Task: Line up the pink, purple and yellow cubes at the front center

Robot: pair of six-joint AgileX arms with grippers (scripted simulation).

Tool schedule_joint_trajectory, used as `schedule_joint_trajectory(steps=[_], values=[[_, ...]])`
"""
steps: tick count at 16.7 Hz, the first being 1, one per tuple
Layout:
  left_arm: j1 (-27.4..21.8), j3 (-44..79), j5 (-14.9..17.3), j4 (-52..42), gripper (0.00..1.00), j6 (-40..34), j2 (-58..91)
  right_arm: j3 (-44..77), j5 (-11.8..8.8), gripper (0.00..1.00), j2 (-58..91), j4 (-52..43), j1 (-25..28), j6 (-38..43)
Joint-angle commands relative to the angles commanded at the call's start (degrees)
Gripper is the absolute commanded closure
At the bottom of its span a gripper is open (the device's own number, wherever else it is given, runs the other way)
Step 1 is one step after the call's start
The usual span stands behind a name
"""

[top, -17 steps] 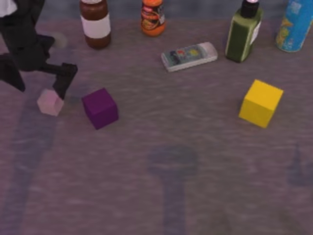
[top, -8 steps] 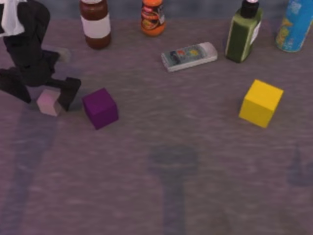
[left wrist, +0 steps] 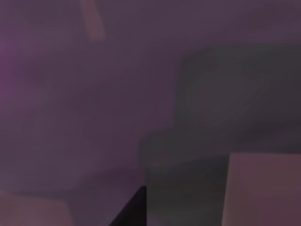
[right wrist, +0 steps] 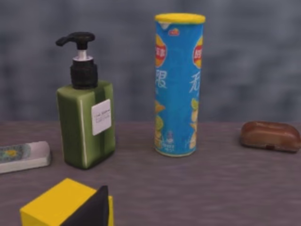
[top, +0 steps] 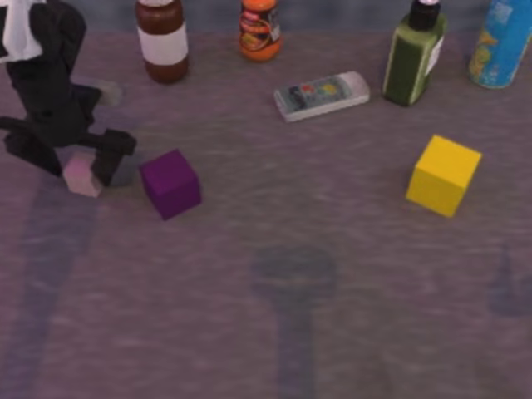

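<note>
At the desk's (top: pixel 274 249) left side, the left gripper (top: pixel 73 158) is reaching down over the pink cube (top: pixel 81 176), its fingers (top: pixel 110 156) sitting spread on either side of it; whether they are touching it I cannot tell. The purple cube (top: pixel 170 184) is lying just beside, to the right. The yellow cube (top: pixel 444 175) is resting well apart on the right, near the green pump bottle (top: pixel 413 56) and the blue chip can (top: pixel 501 41). The right gripper is showing only one dark fingertip (right wrist: pixel 91 209) in its wrist view; I cannot tell its opening.
</note>
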Motion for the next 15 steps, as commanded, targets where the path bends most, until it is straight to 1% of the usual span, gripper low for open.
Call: schedule_joint_trajectory(steps=[5, 6, 15], values=[[0.0, 0.0, 0.0, 0.0, 0.98, 0.0, 0.0, 0.0, 0.0, 0.0, 0.0, 0.0, 0.0, 0.0], [0.0, 0.0, 0.0, 0.0, 1.0, 0.0, 0.0, 0.0, 0.0, 0.0, 0.0, 0.0, 0.0, 0.0], [0.05, 0.76, 0.36, -0.76, 1.0, -0.16, -1.92, 0.0, 0.0, 0.0, 0.0, 0.0, 0.0, 0.0]])
